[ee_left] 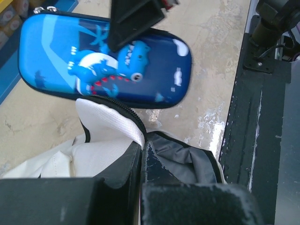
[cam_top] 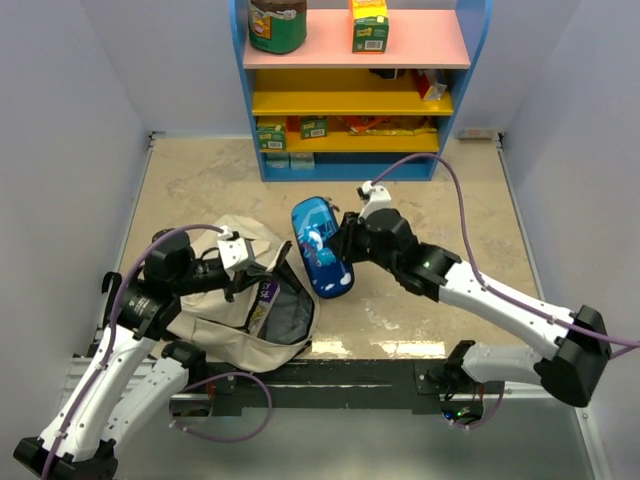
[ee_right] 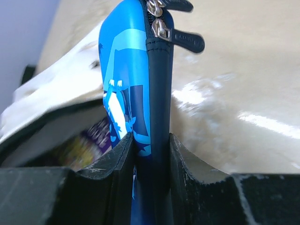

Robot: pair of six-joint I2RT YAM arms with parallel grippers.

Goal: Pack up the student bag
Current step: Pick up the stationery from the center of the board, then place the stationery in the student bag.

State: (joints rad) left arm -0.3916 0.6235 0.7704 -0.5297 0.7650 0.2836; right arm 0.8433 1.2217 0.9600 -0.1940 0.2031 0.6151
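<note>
The student bag (cam_top: 210, 318) is matt cream canvas with a visible weave — its lining (ee_left: 180, 158) is smoother dark grey cloth with a faint sheen. The pencil case (cam_top: 320, 248) has a smooth, glossy blue shell with a printed dinosaur, a black fabric zip band (ee_right: 159, 93) and shiny metal zip pulls (ee_right: 161, 29). The right gripper (ee_right: 151, 140) has pads (ee_right: 117, 157) of matt black plastic, scuffed and scratched. The table (cam_top: 200, 180) looks like mottled beige stone, polished enough to throw glare.

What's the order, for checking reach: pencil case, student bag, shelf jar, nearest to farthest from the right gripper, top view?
1. pencil case: clamped in the right gripper.
2. student bag: to its left.
3. jar: far back, on the top shelf.
</note>
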